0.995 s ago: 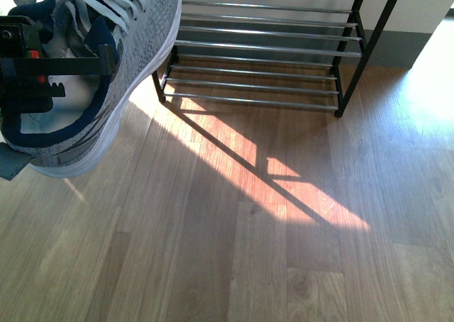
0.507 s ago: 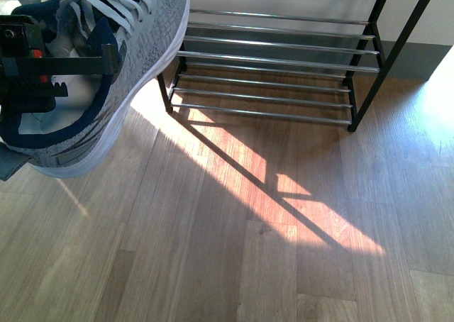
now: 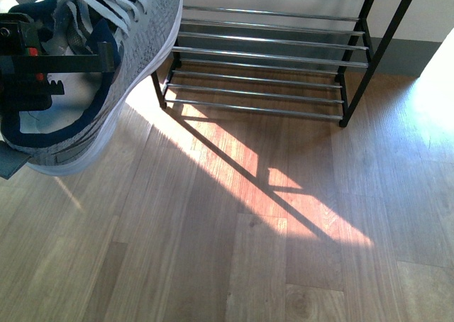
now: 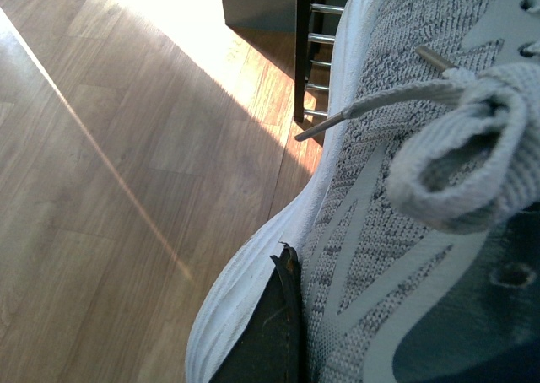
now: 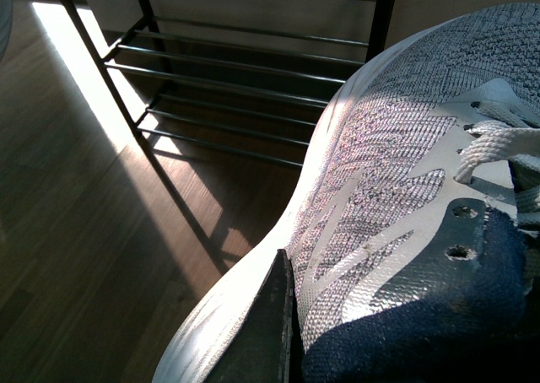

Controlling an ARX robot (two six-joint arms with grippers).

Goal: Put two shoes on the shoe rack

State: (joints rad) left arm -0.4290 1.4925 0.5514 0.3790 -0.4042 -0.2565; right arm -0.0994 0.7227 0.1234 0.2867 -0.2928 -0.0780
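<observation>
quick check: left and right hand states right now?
Left hand: closed, holding a grey sneaker by its collar.
Right hand: closed on the second grey sneaker; only one finger shows.

The front view looks down from the body at wooden floor (image 3: 213,265) and shoe rack (image 3: 262,56). Both wrist views sit hard against the left sneaker (image 4: 380,189) and right sneaker (image 5: 380,180), with the same rack beyond.

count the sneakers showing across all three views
2: left sneaker clamped in the left gripper; right sneaker in the right gripper, visible only in its wrist view.
</observation>
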